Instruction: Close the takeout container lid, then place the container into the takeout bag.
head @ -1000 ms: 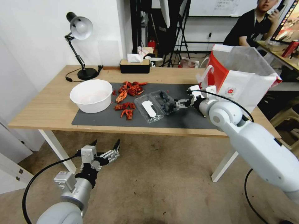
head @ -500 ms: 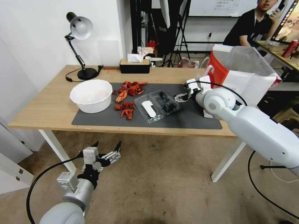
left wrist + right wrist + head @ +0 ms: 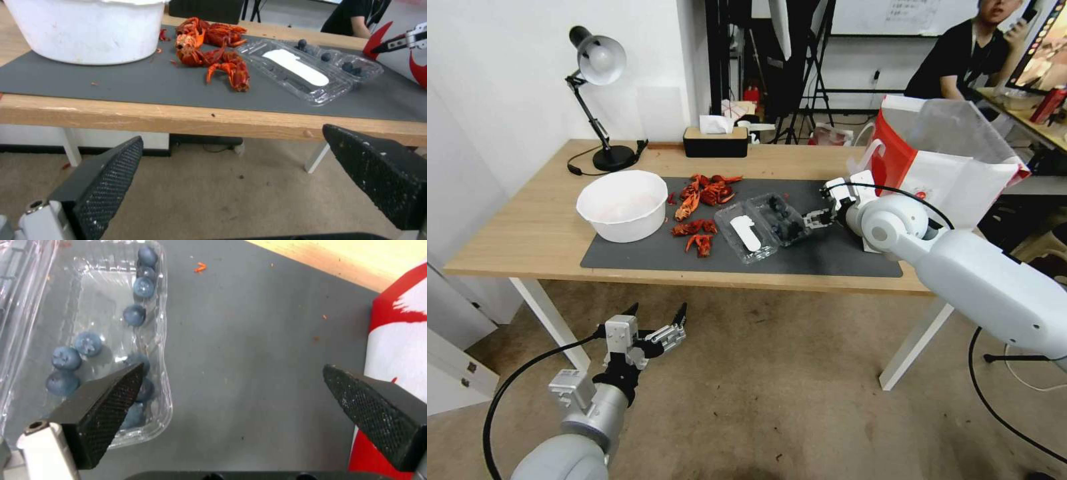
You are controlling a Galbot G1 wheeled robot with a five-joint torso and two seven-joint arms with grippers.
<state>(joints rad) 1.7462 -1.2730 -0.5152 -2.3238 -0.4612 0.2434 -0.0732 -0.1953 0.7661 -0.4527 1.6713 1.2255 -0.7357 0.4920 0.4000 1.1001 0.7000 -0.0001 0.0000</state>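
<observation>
Head view, crayfish (image 3: 697, 213) and white bowl (image 3: 622, 204) left of takeout container (image 3: 764, 227), lid (image 3: 746, 235) flat open, long axis far-left to near-right, right gripper (image 3: 816, 218) spread wide beside it, left gripper (image 3: 654, 317) open below the table (image 3: 527, 233).

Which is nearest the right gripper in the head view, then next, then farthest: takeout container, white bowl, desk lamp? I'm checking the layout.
1. Takeout container, on the mat right at the right gripper, whose jaws are open.
2. White bowl, at the mat's left end.
3. Desk lamp, at the table's far left corner.

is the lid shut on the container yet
No, the lid lies flat open on the mat beside the blueberry half of the container, white label facing up.
</observation>
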